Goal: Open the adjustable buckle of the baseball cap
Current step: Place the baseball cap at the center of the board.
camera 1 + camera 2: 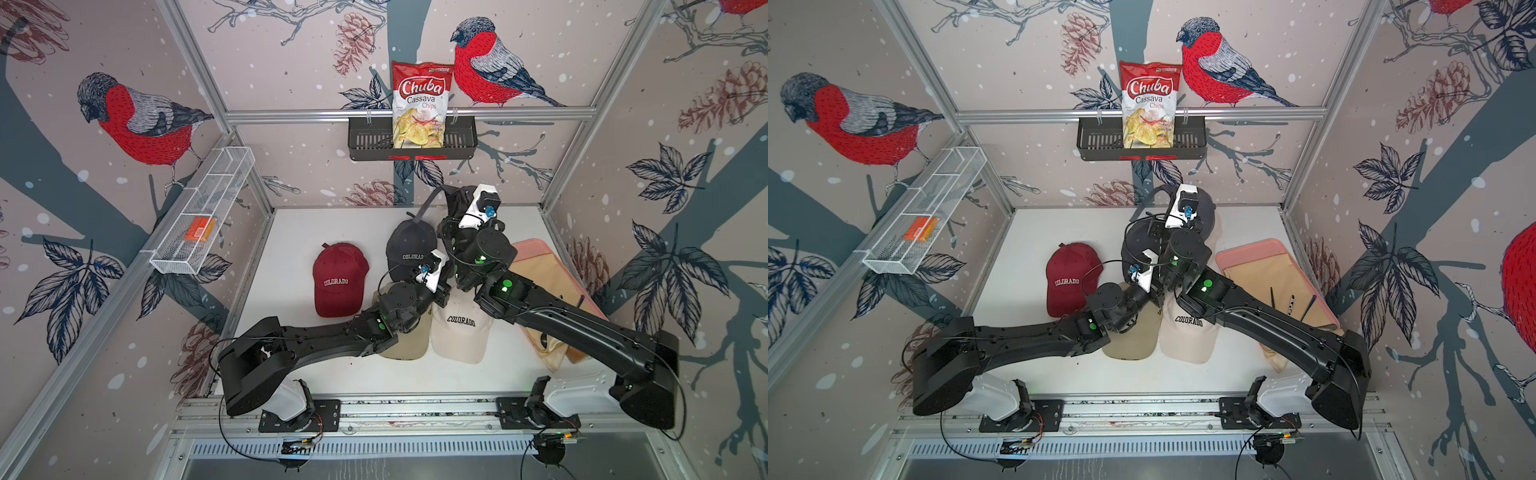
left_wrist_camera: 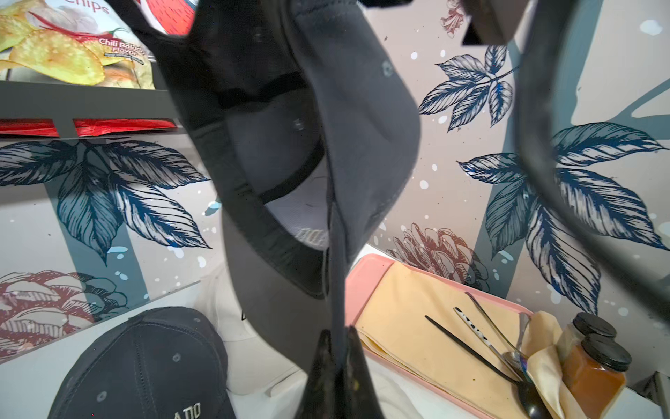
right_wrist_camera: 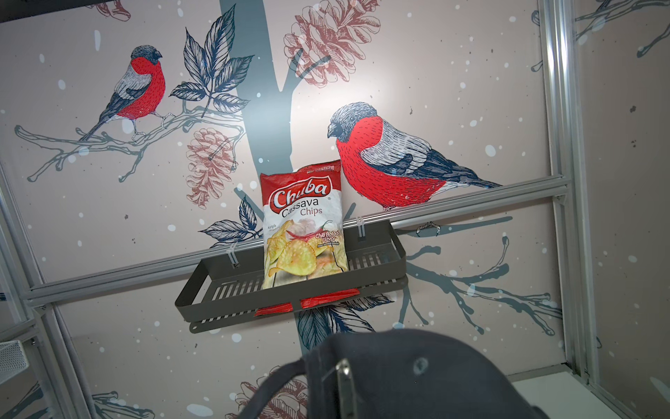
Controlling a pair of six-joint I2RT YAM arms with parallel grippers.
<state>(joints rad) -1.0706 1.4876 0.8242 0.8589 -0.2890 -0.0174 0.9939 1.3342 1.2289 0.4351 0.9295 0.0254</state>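
A dark grey baseball cap [image 2: 362, 127] hangs in the air above the table's back middle; in a top view it shows behind the right wrist [image 1: 1204, 208]. Its metal buckle [image 3: 344, 384] and the strap loop [image 3: 275, 384] sit right in front of the right wrist camera. My right gripper [image 1: 457, 198] is at the cap, with its fingers hidden under the fabric. My left gripper [image 2: 337, 335] is shut on a thin dark edge at the cap's lower end.
On the table lie a second dark cap [image 1: 409, 249], a red cap [image 1: 338, 278], a cream cap [image 1: 459, 328] and a tan cap [image 1: 405, 345]. A pink tray [image 1: 1237, 255] with cloth, cutlery and jars is at the right. A chips bag [image 1: 417, 104] stands in the wall basket [image 1: 365, 141].
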